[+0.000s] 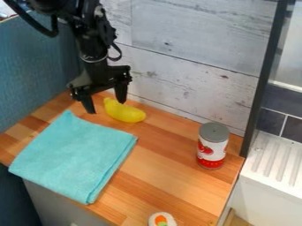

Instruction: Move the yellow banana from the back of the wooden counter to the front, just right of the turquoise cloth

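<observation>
Honestly, with the gripper (106,107) wide open and empty just behind the turquoise cloth (73,154), a sloppy fingertip bump could roll that rounded yellow banana (125,112), also behind the cloth.

The table (162,165) looks like wood, its strips laid side by side in light and reddish browns, smooth with a faint sheen. The folded turquoise cloth (73,154) is soft fabric, matt all over. The yellow banana-shaped piece (124,113) looks like smooth plastic with a slight gloss. The can (212,148) has a smooth printed side and a flat, matt grey top. The claw (107,107) is black and mostly matt, like hard plastic or coated metal. Whitewashed boards (189,75) show wood grain and dark knots; the blue-teal panel (35,70) looks finely textured and dull. The white ribbed surface (277,161) looks smooth and hard.
</observation>
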`<state>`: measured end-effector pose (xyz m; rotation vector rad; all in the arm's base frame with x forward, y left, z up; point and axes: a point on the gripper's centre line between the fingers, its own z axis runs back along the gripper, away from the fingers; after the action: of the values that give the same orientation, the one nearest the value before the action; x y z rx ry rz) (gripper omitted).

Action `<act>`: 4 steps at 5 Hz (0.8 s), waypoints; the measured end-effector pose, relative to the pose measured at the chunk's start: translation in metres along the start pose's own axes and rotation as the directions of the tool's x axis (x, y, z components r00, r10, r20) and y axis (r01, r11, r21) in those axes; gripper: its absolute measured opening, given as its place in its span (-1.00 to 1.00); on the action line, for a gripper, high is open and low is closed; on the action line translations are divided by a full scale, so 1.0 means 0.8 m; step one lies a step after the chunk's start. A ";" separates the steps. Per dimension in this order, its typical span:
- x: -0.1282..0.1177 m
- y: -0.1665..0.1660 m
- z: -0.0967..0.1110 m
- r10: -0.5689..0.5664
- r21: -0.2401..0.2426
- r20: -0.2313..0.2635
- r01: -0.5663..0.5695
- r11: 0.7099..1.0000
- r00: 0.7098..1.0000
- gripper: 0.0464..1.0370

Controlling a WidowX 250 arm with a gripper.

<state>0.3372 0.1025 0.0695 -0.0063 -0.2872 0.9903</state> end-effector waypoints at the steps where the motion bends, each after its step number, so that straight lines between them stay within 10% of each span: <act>1: 0.006 -0.007 -0.006 0.059 -0.019 0.008 -0.058 0.998 0.998 0.93; 4: 0.019 -0.011 -0.044 0.274 -0.050 0.024 -0.272 0.961 0.961 0.93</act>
<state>0.3603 0.1145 0.0404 -0.0746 -0.3442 1.2590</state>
